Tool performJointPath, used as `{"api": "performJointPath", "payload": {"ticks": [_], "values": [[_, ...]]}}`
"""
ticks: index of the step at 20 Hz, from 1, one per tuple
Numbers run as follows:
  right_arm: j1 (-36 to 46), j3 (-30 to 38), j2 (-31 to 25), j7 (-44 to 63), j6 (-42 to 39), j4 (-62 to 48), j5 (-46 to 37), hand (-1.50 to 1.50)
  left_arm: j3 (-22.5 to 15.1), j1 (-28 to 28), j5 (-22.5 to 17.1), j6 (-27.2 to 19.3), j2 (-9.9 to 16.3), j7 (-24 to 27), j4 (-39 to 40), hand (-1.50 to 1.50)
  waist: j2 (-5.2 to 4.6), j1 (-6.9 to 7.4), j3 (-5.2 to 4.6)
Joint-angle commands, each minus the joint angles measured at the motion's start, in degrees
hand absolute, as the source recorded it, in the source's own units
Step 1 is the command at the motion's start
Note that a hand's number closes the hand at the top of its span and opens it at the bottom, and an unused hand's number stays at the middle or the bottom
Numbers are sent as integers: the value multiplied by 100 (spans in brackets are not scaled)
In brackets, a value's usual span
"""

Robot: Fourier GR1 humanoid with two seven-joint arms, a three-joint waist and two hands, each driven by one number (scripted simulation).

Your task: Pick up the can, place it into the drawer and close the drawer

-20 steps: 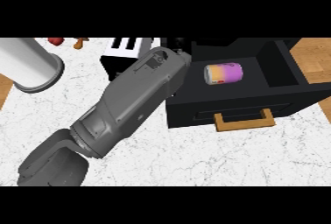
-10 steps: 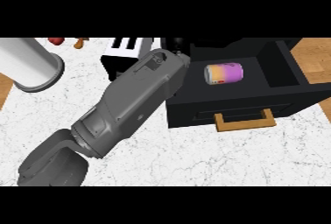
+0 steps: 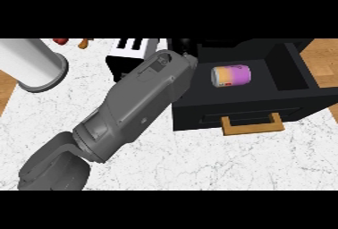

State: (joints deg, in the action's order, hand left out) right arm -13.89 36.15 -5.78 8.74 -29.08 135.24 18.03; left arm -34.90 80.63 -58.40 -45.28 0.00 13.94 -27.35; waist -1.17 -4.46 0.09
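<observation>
The can [image 3: 230, 75], purple with orange and yellow bands, lies on its side inside the open black drawer [image 3: 294, 74]. The drawer's wooden handle [image 3: 251, 125] faces the view's lower edge. My left forearm [image 3: 135, 109] slants up from the lower left to the drawer's back left corner. There the black left hand [image 3: 183, 45] merges with the dark drawer, and the wrist hides most of it. It is left of the can and does not hold it. My right hand shows nowhere.
A tall white cylinder [image 3: 31, 63] stands at the back left of the marble counter [image 3: 218, 161]. A black-and-white appliance [image 3: 134, 48] sits behind my forearm. Small red [image 3: 59, 41] and orange [image 3: 84, 43] things lie at the far edge. Wood [image 3: 323, 56] shows at the right.
</observation>
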Motion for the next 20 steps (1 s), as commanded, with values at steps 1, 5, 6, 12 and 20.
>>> {"api": "performJointPath", "payload": {"ticks": [1, 5, 6, 12, 20], "values": [[338, -247, -32, -177, 57, 304, -947, -150, 27, 106, -43, 84, 0, 181, -4, -150, 19, 176, -5], [572, -828, 72, -667, -38, 261, -2256, -150, 8, 108, -164, -106, 0, 354, -78, -150, -2, 219, 2], [841, -886, -137, -468, 50, 95, -2285, -150, 172, 251, -127, 171, 0, 369, 186, -150, -1, 274, -4], [1267, -2205, 58, -459, 394, -14, -4243, -150, 54, 149, -207, -19, 0, 111, -97, -150, 49, 403, -10], [2486, -3065, 29, -945, 1458, -1830, -6004, -150, 210, 197, 15, -115, 64, -195, -190, -150, 98, 538, -9]]}}
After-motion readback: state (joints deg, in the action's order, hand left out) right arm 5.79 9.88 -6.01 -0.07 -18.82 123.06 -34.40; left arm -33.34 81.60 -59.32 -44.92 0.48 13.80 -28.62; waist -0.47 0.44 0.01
